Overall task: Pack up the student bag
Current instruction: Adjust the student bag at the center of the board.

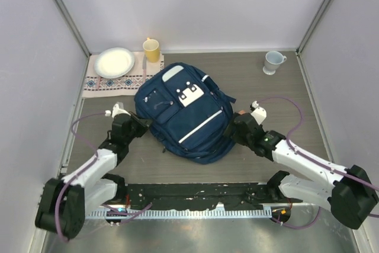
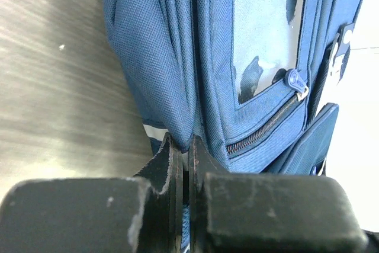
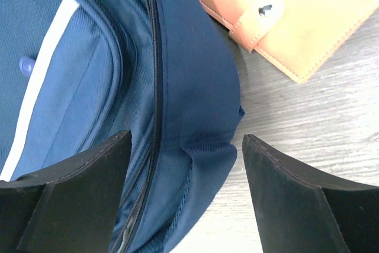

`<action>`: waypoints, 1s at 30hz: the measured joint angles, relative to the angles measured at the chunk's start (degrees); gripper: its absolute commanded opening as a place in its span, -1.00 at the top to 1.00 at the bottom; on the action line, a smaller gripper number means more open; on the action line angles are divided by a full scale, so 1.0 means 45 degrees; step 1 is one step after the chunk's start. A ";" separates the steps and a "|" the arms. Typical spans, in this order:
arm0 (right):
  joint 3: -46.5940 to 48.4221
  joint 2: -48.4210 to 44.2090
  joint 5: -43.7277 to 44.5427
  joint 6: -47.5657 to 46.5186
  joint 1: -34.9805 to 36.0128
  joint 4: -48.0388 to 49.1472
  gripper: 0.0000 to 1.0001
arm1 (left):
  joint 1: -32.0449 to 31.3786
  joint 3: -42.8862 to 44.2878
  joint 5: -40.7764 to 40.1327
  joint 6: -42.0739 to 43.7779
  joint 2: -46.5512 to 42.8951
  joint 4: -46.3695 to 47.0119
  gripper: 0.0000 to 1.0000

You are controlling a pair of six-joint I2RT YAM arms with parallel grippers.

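Grey wood-grain table (image 1: 284, 96), pale walls (image 1: 195, 4) on three sides. Left gripper (image 2: 183, 146) jaws together, pinching fold on student bag (image 1: 183, 111) left side. Bag flat mid-table, front up. Right gripper (image 3: 186, 140) jaws apart, straddling bag's right edge. One placemat (image 1: 100, 84), one plate (image 1: 114, 61), one yellow cup (image 1: 151, 49), one pale mug (image 1: 273, 61), one tan wallet (image 3: 290, 16).

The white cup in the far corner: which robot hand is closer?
Right. The right gripper straddles the right edge of the student bag, the white cup beyond it toward the back. The left gripper pinches the bag's opposite side, farther away.
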 measured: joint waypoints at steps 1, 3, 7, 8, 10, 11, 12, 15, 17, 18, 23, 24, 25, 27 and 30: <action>0.0136 0.0277 -0.0024 -0.0121 -0.0073 0.0102 -0.61 | -0.0146 -0.0005 -0.0359 -0.0087 -0.0661 -0.0748 1.00; 0.0554 0.0884 -0.0097 -0.0442 -0.0253 0.0345 -0.61 | -0.0525 -0.0005 -0.1112 -0.0277 -0.2084 -0.2336 1.00; 0.1758 0.2375 -0.0568 -0.1132 -0.0729 0.1331 -0.61 | -0.1719 -0.0019 -0.2851 -0.0967 -0.4328 -0.4949 1.00; 0.1996 0.2681 -0.0729 -0.1253 -0.0806 0.1535 -0.61 | -0.2079 -0.0024 -0.3279 -0.1219 -0.4731 -0.5518 1.00; 0.2579 0.3439 -0.1166 -0.1520 -0.0947 0.2045 -0.61 | -0.2846 -0.0029 -0.4061 -0.1734 -0.5153 -0.6353 1.00; 0.2851 0.3784 -0.1384 -0.1637 -0.0991 0.2239 -0.61 | -0.3128 -0.0029 -0.4337 -0.1943 -0.5207 -0.6596 0.99; 0.3070 0.4109 -0.1583 -0.1749 -0.1030 0.2414 -0.61 | -0.3521 -0.0029 -0.4745 -0.2278 -0.5221 -0.6878 0.87; 0.3623 0.4896 -0.2045 -0.2059 -0.1146 0.2657 -0.61 | -0.4449 -0.0024 -0.5605 -0.3157 -0.4915 -0.7359 0.66; 0.3968 0.5328 -0.2312 -0.2288 -0.1331 0.2691 -0.61 | -0.4993 0.0053 -0.6033 -0.3551 -0.4595 -0.7592 0.66; 0.4129 0.5513 -0.2467 -0.2395 -0.1452 0.2701 -0.61 | -0.5289 0.0107 -0.6217 -0.3789 -0.4401 -0.7713 0.65; 0.4940 0.6339 -0.3555 -0.2958 -0.2589 0.2783 -0.61 | -0.6635 0.0316 -0.6917 -0.4624 -0.3716 -0.7834 0.46; 0.5158 0.6577 -0.3852 -0.3065 -0.2822 0.2851 -0.61 | -0.6834 0.0359 -0.7004 -0.4784 -0.3585 -0.7834 0.35; 0.5372 0.6800 -0.4109 -0.3220 -0.3016 0.2905 -0.61 | -0.6975 0.0389 -0.7048 -0.4891 -0.3468 -0.7820 0.28; 0.5731 0.7164 -0.4473 -0.3497 -0.3298 0.2948 -0.61 | -0.7155 0.0393 -0.7072 -0.4983 -0.3385 -0.7796 0.00; 0.6295 0.7538 -0.4954 -0.3915 -0.3497 0.2861 -0.62 | -0.7300 0.0389 -0.7048 -0.5051 -0.3385 -0.7776 -0.14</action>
